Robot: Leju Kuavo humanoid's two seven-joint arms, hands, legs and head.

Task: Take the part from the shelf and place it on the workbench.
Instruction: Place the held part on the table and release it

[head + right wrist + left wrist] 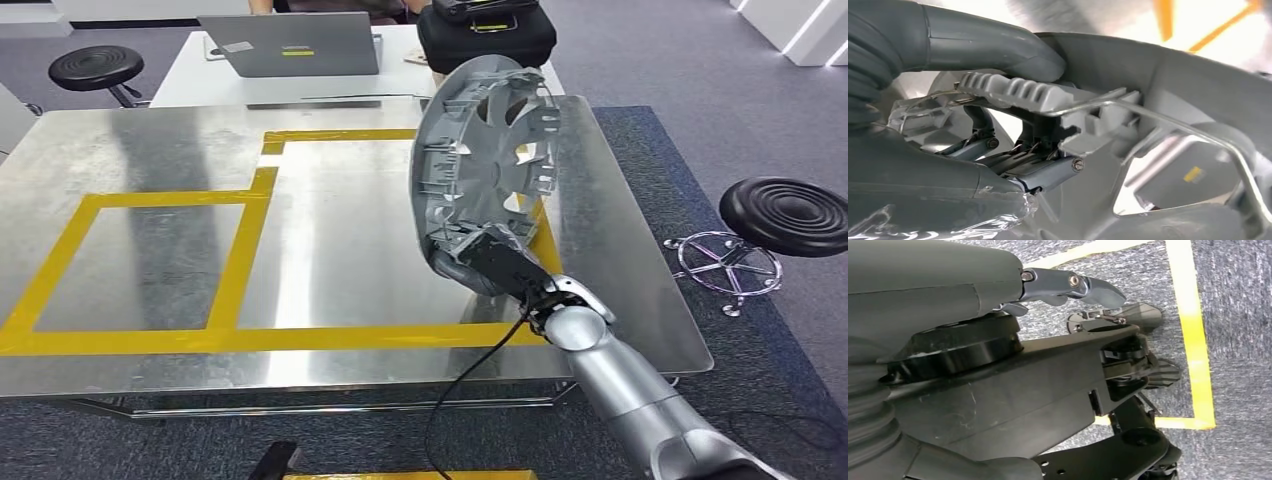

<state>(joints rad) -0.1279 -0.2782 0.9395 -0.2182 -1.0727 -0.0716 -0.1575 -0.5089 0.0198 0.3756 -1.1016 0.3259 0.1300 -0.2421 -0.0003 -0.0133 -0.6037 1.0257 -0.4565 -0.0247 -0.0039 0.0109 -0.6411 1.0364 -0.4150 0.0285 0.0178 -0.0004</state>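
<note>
The part is a round grey plastic wheel cover (487,150) with ribs and clips on the side facing me. It stands tilted on edge above the right side of the metal workbench (130,160). My right hand (498,262) grips its lower rim. In the right wrist view the thumb (998,45) presses on the rim of the wheel cover (1168,95) and the dark fingers (1043,167) curl in behind a ribbed clip and a wire ring. My left hand (1068,287) hangs over carpet with its fingers stretched out, holding nothing.
Yellow tape (235,265) marks rectangles on the bench top. Behind the bench a white table carries a laptop (295,45) and a black bag (485,35). Black stools stand at the right (788,215) and far left (95,68). A cable (465,370) hangs from my right wrist.
</note>
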